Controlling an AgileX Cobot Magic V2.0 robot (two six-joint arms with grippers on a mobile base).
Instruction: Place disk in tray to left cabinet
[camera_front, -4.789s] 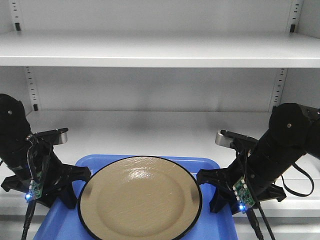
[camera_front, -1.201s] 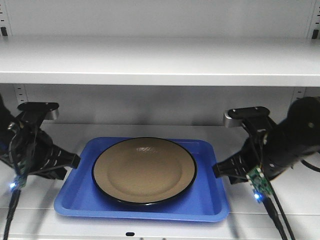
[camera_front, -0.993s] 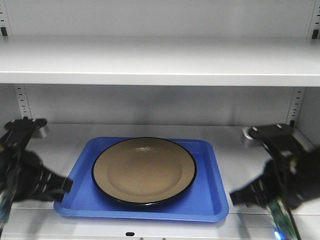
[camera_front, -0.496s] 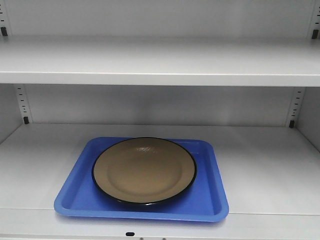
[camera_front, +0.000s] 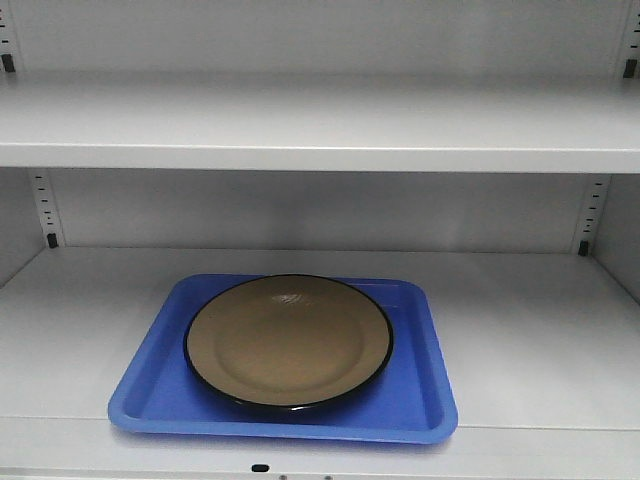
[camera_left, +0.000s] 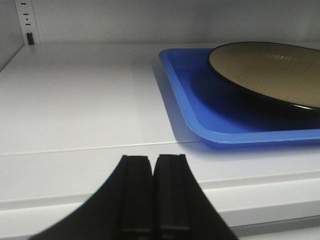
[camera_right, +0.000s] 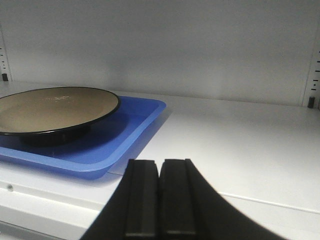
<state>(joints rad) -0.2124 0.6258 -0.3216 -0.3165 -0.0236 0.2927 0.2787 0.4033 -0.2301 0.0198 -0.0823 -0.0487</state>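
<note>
While the white cabinet (camera_front: 320, 120) fills the whole front view, you can see two flat shelves in it, one up high and one down low. Thin strips with small peg holes (camera_front: 43, 205) run up its back corners on both sides.

On the lower shelf (camera_front: 530, 330) sits the blue tray (camera_front: 150, 385). It lies flat, near the front edge of the shelf, a little left of the middle. It has round corners and a low rim all the way around.

Inside the tray rests the disk (camera_front: 288, 340). It is a round, shiny tan plate with a thin black edge. It sits flat and takes up most of the tray, so only a blue border shows around it. Its back edge comes close to the tray's far rim.

From the left wrist view, the left gripper (camera_left: 151, 200) is low at the front of the shelf, well to the left of the tray and not touching it. Its two black fingers are pressed together with nothing between them.

From the right wrist view, the right gripper (camera_right: 160, 200) is low at the front too, off to the right of the tray and apart from it. Its two black fingers are also squeezed together, and they hold nothing.
</note>
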